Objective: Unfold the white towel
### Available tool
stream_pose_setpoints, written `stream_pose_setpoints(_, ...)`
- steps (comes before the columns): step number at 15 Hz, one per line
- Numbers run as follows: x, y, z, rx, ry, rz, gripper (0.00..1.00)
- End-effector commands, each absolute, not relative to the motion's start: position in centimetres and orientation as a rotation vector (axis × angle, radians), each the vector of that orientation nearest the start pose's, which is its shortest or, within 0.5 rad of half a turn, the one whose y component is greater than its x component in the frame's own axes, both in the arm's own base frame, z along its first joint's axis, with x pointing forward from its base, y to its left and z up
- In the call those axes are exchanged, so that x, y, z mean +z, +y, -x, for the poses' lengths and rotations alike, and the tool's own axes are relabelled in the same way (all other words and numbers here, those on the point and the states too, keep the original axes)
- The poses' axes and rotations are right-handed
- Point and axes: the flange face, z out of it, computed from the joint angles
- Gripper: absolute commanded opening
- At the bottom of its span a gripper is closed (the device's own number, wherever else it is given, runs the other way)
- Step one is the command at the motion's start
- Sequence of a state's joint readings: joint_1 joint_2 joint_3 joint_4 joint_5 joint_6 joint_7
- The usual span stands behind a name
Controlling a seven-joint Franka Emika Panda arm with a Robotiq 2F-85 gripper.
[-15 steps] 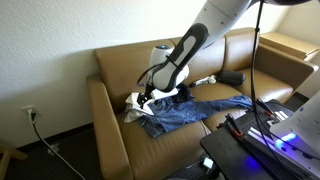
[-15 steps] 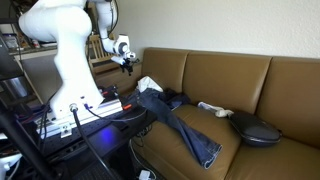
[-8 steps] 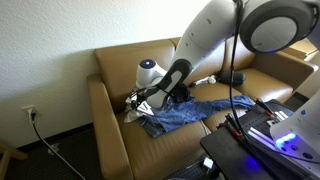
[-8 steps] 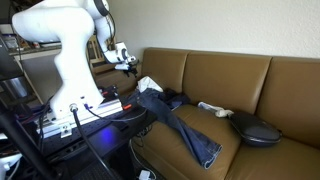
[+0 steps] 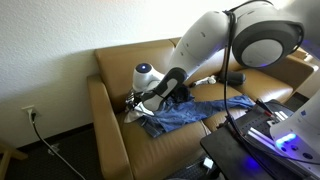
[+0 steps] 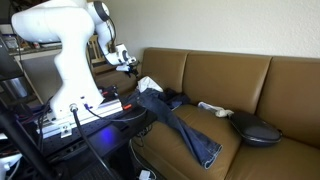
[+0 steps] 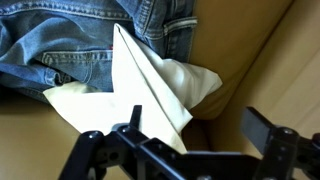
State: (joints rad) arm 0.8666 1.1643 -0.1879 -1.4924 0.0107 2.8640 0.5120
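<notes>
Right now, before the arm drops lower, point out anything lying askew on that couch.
The white towel is bunched into a creased peak, lying partly over the jeans at one end of the sofa. The jeans sprawl diagonally across the seat, one leg reaching the front edge. Nothing looks spilled or damaged.

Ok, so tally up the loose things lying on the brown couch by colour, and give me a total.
White: 2 (the white towel, and a small white item too small to identify)
Blue: 1 (the jeans)
Black: 1 (a rounded black object)
Total: 4
</notes>
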Motion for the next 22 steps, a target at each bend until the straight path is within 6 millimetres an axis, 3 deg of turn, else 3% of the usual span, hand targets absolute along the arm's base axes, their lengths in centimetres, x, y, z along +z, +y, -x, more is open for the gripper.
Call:
stream_pose_setpoints(1, -3.5, 43.7, -52.8, -0.489, -0.482, 3.108, 1.0)
stream_pose_setpoints(4, -6.1, 43.3, -53.1, -0.53, -0.513, 3.107, 1.0)
stream_pose_setpoints(9, -9.7, 43.8, -54.2, -0.748, -0.593, 3.049, 1.0)
stream_pose_setpoints(10, -7.7, 42.7, -54.0, -0.777, -0.59, 3.059, 1.0)
stream_pose_setpoints(12, -8.2, 42.4, -54.2, -0.83, -0.621, 3.058, 1.0)
stream_pose_setpoints(13, -8.0, 42.2, -54.4, -0.854, -0.627, 3.062, 0.75)
stream_pose_setpoints(14, -7.8, 42.2, -54.5, -0.87, -0.627, 3.068, 0.74)
stream_pose_setpoints(22, -8.6, 41.9, -54.6, -0.845, -0.528, 3.111, 0.19)
